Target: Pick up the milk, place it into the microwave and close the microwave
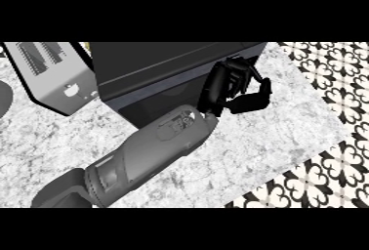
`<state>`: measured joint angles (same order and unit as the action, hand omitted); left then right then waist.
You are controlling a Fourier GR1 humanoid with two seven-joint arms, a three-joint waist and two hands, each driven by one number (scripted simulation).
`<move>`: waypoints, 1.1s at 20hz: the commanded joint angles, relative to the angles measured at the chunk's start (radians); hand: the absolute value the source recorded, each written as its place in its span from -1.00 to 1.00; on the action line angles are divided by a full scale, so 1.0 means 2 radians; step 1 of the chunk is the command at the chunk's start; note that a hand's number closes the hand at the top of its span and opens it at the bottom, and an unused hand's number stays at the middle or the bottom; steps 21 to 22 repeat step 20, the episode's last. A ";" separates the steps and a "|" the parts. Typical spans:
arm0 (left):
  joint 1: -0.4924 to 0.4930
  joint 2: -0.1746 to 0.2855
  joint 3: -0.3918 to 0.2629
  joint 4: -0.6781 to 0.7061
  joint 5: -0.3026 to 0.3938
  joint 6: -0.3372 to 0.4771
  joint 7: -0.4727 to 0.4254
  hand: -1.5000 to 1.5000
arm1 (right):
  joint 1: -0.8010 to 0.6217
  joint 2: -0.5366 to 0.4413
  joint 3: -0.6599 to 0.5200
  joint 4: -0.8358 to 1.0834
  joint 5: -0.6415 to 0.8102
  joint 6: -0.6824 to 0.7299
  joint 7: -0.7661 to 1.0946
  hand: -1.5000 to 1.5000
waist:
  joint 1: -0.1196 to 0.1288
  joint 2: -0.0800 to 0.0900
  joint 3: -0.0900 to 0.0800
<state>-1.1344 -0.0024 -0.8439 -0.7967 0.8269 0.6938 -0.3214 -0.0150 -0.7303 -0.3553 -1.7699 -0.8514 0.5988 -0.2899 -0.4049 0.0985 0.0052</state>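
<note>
The milk carton shows nowhere: neither on the marbled counter (281,141) nor between the fingers, so it is probably already in the microwave (173,61), hidden under the microwave's dark top, though that cannot be confirmed. The one hand in view, which I take to be the right hand (229,85), sits at the microwave's front right corner. Its fingers (261,93) are curled toward the thumb, with nothing seen between them. If the carton is inside, what matters is the door (54,73). It lies just to the left of the fingers, across the whole front of the oven, shut or all but shut against the opening. The hand is already at the front of that panel and does not have to swing it round.
</note>
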 commanded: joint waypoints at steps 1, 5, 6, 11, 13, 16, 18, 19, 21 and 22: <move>0.013 0.005 0.033 0.073 0.014 0.025 -0.001 1.00 | 0.004 -0.009 -0.019 0.006 -0.010 -0.006 0.003 -1.00 | 0.020 0.002 -0.002; 0.020 0.019 0.018 0.084 0.023 0.008 -0.007 1.00 | 0.011 -0.012 -0.030 0.002 -0.015 -0.009 0.005 -1.00 | 0.029 0.005 -0.002; 0.024 0.028 0.012 0.087 0.024 -0.002 -0.009 1.00 | 0.010 -0.015 -0.036 0.003 -0.024 -0.010 0.005 -1.00 | 0.036 0.005 -0.003; 0.018 0.036 0.004 0.096 0.038 -0.015 -0.009 -1.00 | 0.019 -0.019 -0.044 -0.004 -0.031 -0.013 0.011 -1.00 | 0.049 0.004 -0.003; 0.024 0.045 0.002 0.095 0.045 -0.022 -0.017 -1.00 | 0.026 -0.018 -0.051 -0.004 -0.036 -0.018 0.013 -1.00 | 0.056 0.003 -0.004; 0.025 0.044 0.000 0.098 0.053 -0.022 -0.021 -1.00 | 0.036 -0.024 -0.061 -0.006 -0.038 -0.015 0.016 -1.00 | 0.058 0.000 -0.003; 0.023 0.041 -0.002 0.097 0.060 -0.027 -0.024 -1.00 | 0.038 -0.023 -0.063 -0.012 -0.043 -0.017 0.016 -1.00 | 0.063 -0.001 -0.003; 0.024 0.045 -0.010 0.098 0.058 -0.034 -0.026 -1.00 | 0.037 -0.026 -0.064 -0.015 -0.046 -0.017 0.019 -1.00 | 0.066 0.001 -0.004; 0.026 0.047 -0.009 0.100 0.061 -0.033 -0.026 -1.00 | 0.045 -0.022 -0.064 -0.015 -0.049 -0.016 0.020 -1.00 | 0.067 -0.001 -0.003; 0.026 0.047 -0.009 0.100 0.061 -0.033 -0.026 -1.00 | 0.045 -0.022 -0.064 -0.015 -0.049 -0.016 0.020 -1.00 | 0.067 -0.001 -0.003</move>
